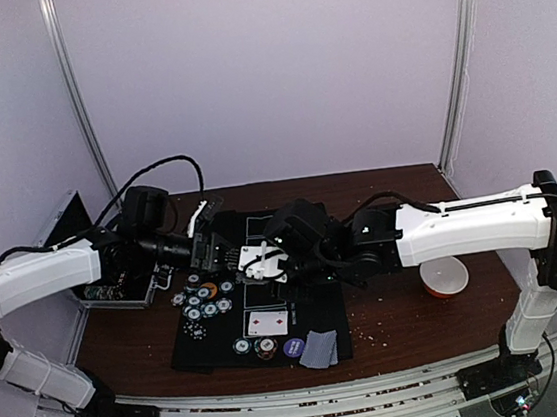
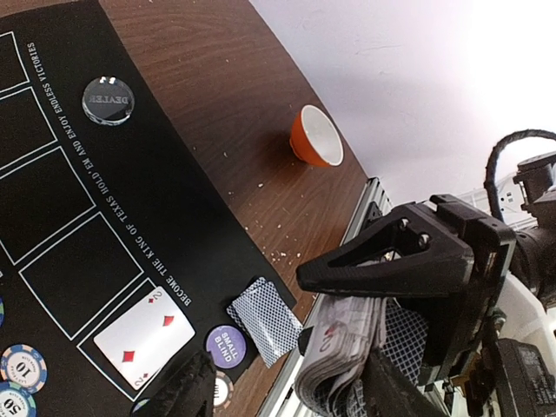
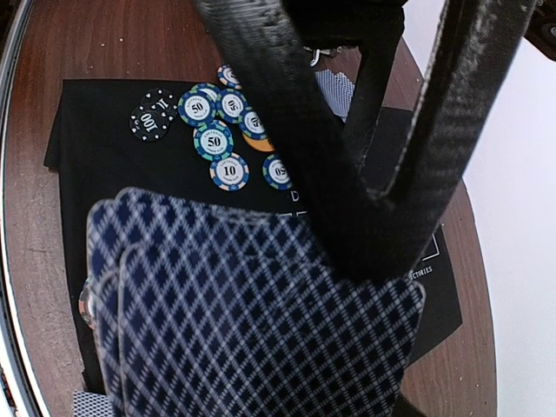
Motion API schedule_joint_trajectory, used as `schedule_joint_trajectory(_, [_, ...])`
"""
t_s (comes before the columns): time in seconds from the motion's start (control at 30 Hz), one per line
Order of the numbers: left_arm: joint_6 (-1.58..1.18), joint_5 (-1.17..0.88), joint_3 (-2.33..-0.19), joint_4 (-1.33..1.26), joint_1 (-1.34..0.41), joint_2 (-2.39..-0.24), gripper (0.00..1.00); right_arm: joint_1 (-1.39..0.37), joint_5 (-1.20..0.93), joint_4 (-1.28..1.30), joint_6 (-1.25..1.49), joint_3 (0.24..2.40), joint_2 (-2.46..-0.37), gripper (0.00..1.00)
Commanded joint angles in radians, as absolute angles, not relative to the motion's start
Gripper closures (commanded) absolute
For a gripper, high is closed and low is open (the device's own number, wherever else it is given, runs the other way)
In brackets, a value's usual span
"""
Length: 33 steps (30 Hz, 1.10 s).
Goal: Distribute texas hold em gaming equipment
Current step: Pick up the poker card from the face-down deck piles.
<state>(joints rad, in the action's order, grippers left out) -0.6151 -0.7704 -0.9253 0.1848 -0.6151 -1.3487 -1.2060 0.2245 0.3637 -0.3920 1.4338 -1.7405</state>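
Black mat (image 1: 212,353), printed with white card outlines, lies on a brown wooden table (image 1: 403,325). Above its far middle we see the right gripper (image 1: 264,260) clamped on a thick deck of cards (image 2: 334,352), blue diamond backs toward its own camera. The left gripper (image 1: 218,250) sits just left of the deck. Its fingers (image 2: 184,389) are spread, and the deck's edge shows between them. One finger is clearly apart from the cards, so it grips nothing. The left arm is the nearer free arm, and we judge the coming move depends on that short gap to its right. We cannot tell how the deck's long axis lies. Near the left gripper, on the mat's left half, we count eight chips (image 3: 214,141) in a loose cluster from the right wrist view. One card lies face up, the two of diamonds (image 2: 145,337). Beside it are one purple small-blind disc (image 2: 226,345) and a small face-down pile (image 2: 265,320) at the mat's near right corner. One dealer disc (image 2: 109,100) lies farther right, and one orange bowl (image 2: 317,136) stands off the mat on the table.
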Motion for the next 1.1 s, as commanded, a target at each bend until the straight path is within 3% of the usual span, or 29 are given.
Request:
schedule_joint_trajectory(0.0, [-0.594,-0.751,-0.960,0.175,-0.603,-1.307,0.38,-1.211,0.239,0.343,-0.399,1.461,-1.747,0.55])
schedule_joint_trajectory(0.27, [-0.616,-0.753,-0.920,0.053,-0.604,-1.236,0.23,-1.211,0.233,0.339,-0.402,1.463,-1.751,0.55])
schedule_joint_trajectory(0.73, [-0.574,-0.673,-0.953,0.151,-0.683,-1.383,0.24,-1.212,0.223,0.331,-0.403,1.473,-1.758,0.55])
schedule_joint_trajectory(0.8, [-0.551,-0.659,-0.962,0.194,-0.686,-1.391,0.29,-1.211,0.223,0.331,-0.402,1.470,-1.756,0.55])
schedule_joint_trajectory(0.93, [-0.506,-0.582,-0.981,0.277,-0.685,-1.375,0.51,-1.210,0.225,0.324,-0.404,1.459,-1.751,0.55])
schedule_joint_trajectory(1.07, [-0.502,-0.576,-0.978,0.289,-0.684,-1.356,0.59,-1.209,0.231,0.327,-0.405,1.457,-1.754,0.55])
